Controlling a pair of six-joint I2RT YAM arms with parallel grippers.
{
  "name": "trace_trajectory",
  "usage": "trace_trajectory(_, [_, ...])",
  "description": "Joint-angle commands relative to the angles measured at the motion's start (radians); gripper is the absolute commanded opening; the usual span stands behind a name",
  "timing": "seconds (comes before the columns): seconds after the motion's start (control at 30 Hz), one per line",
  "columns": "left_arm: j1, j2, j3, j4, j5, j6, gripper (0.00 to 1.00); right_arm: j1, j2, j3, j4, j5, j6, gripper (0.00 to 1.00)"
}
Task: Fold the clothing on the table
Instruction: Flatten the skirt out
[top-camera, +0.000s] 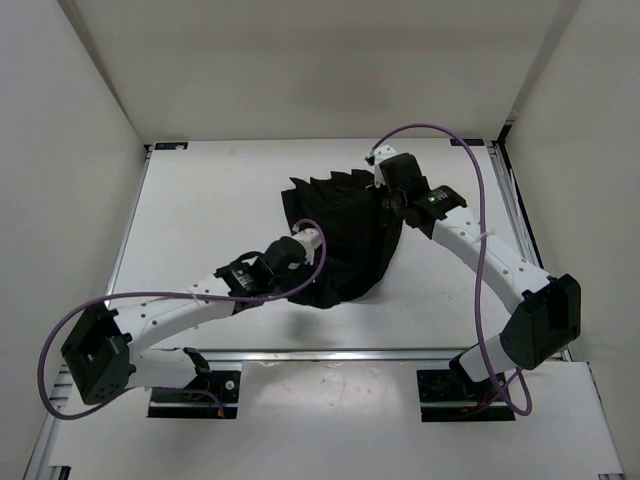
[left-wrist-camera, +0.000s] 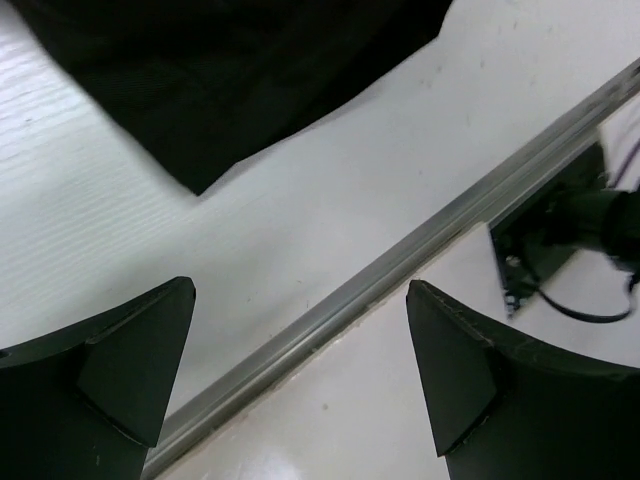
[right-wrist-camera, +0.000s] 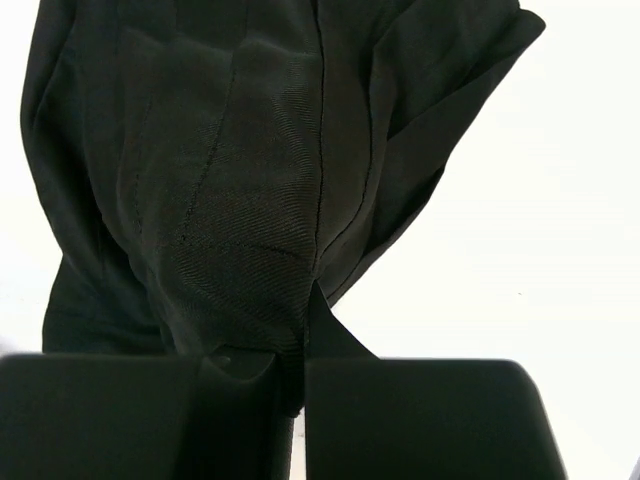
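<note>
Right gripper (right-wrist-camera: 288, 392) pinches creased black clothing (right-wrist-camera: 250, 200), bunched on table (top-camera: 200, 220).

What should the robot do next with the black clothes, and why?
Probably the left gripper should grasp the near edge of the clothing: the right gripper is shut on the fabric, while the left gripper is open and empty.
</note>
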Motion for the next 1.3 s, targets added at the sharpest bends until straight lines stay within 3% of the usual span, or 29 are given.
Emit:
trace_trajectory(0.0, [-0.091,0.030,0.039,-0.017,-0.232,0.044,0.98,0.001,-0.046,0.011,0.024,-0.010,0.011,0.00])
trace_trajectory(0.23, [-0.189,0.057,0.019,-0.024,-0.523,0.118,0.99,-0.025,-0.045,0.013,0.032,-0.005,0.011,0.00])
trace_trajectory(0.5, [-0.258,0.229,0.083,0.039,-0.642,0.182,0.99,-0.038,-0.045,0.035,0.045,0.001,0.012,0.00])
trace_trajectory(1.27, [-0.218,0.329,0.055,0.238,-0.493,0.127,0.99,-0.055,-0.034,0.051,0.055,-0.007,0.014,0.00])
